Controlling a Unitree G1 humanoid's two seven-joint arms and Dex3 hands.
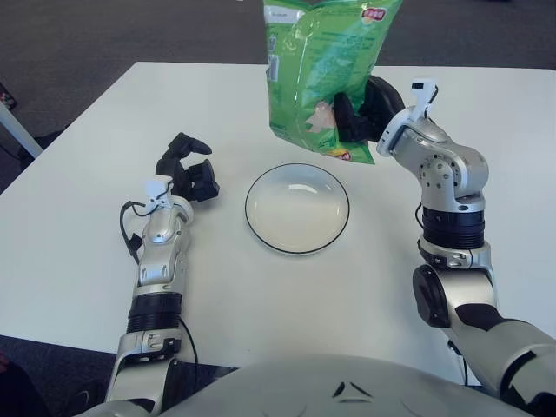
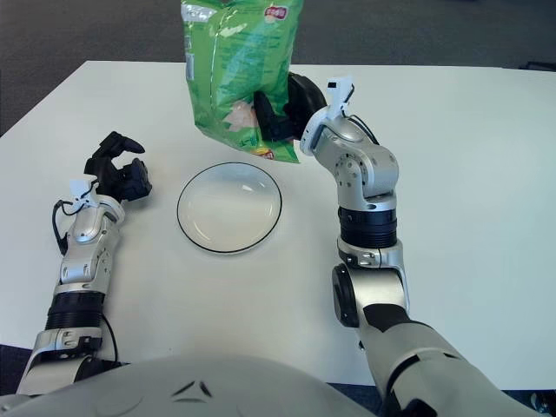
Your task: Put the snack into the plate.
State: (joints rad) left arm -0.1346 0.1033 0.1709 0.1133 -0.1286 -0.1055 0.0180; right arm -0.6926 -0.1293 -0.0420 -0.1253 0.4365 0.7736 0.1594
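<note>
Green chip bag (image 1: 323, 78) hangs upright in the air above the far rim of the plate (image 1: 297, 208), its top edge cut off by the view. The right hand (image 1: 358, 113) clamps the bag's lower right part, dark fingers (image 1: 341, 117) wrapped across its front. The white, dark-rimmed plate sits on the white table (image 1: 78, 234). The left hand (image 1: 187, 169) shows left of the plate, fingers loosely spread, holding nothing.
</note>
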